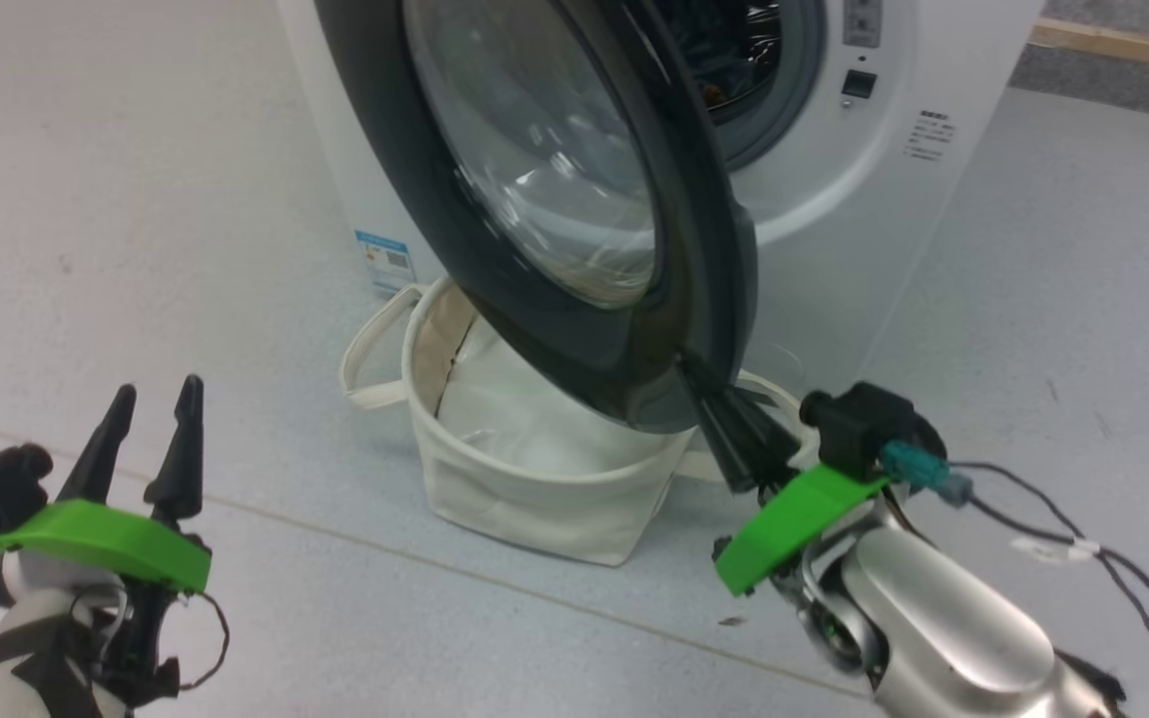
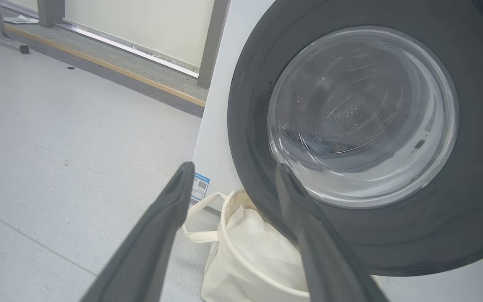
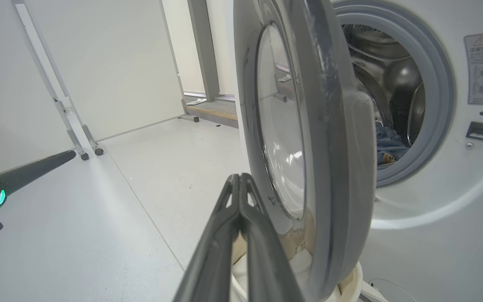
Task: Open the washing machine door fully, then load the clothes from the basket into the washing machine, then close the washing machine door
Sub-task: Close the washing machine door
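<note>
The washing machine door (image 1: 535,170) stands partly open in the upper middle of the head view, its black ring and glass bowl swung out over the basket (image 1: 525,489), which sits on the floor at the centre of the frame against the washing machine (image 1: 834,170) with its white lining showing. At the lower right, the right gripper (image 1: 696,374) has its two dark fingers pressed together with nothing between them, the tips at the door's bottom rim (whether they touch it cannot be told). At the lower left, the left gripper (image 1: 160,385) hangs over bare floor with its fingers spread apart, holding nothing, well away from the basket. In the right wrist view, the clothes (image 3: 388,144) lie inside the steel drum, a blue bundle at the right of centre behind the door's edge.
</note>
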{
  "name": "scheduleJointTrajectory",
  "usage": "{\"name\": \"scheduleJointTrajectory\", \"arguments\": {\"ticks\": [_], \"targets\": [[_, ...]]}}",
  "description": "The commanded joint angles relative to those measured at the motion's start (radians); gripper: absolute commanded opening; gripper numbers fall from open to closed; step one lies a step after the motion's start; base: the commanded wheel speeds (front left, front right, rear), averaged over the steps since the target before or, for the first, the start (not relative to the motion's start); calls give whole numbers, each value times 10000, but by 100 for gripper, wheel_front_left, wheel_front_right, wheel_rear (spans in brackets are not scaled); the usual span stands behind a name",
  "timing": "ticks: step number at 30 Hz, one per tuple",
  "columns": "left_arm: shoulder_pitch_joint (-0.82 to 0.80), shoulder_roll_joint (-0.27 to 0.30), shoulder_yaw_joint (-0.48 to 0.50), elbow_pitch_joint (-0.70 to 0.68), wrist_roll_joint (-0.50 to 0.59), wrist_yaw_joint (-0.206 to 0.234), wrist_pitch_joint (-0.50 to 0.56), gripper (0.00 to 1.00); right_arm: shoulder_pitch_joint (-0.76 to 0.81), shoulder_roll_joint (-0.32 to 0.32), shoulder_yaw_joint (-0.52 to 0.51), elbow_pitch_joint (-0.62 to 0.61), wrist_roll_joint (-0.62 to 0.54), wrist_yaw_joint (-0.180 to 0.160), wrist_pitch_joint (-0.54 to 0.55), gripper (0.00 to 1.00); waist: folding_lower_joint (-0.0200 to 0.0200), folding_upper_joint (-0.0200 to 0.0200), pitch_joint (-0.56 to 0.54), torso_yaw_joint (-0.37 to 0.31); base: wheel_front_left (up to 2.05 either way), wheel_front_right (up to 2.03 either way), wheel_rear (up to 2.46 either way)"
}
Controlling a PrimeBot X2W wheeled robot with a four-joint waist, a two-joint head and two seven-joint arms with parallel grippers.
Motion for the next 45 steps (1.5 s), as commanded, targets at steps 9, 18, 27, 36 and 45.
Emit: {"name": "scheduleJointTrajectory", "arguments": {"ticks": [9, 18, 27, 36, 45], "targets": [[-1031, 695, 151, -393, -210, -57, -120, 100, -1427, 327, -248, 1204, 459, 73, -122, 0, 0, -2, 638, 557, 0, 0, 0], [-1314, 904, 3, -710, -415, -57, -120, 100, -2008, 213, -1576, 1403, -64, 73, -122, 0, 0, -2, 1629, 772, 0, 0, 0], [-1795, 1155, 137, -1086, -592, -57, -120, 100, -2672, 58, -2921, 1192, -887, 73, -122, 0, 0, -2, 2859, 869, 0, 0, 0], [-2204, 1474, 548, -2075, -884, -57, -120, 100, -4813, -65, -3613, 1629, -2111, 73, -122, 0, 0, -2, 4788, 868, 0, 0, 0], [-2229, 1332, 601, -2458, -914, -57, -120, 100, -6182, -32, -4669, 2533, -2823, 73, -122, 0, 0, -2, 5209, 943, 0, 0, 0]]}}
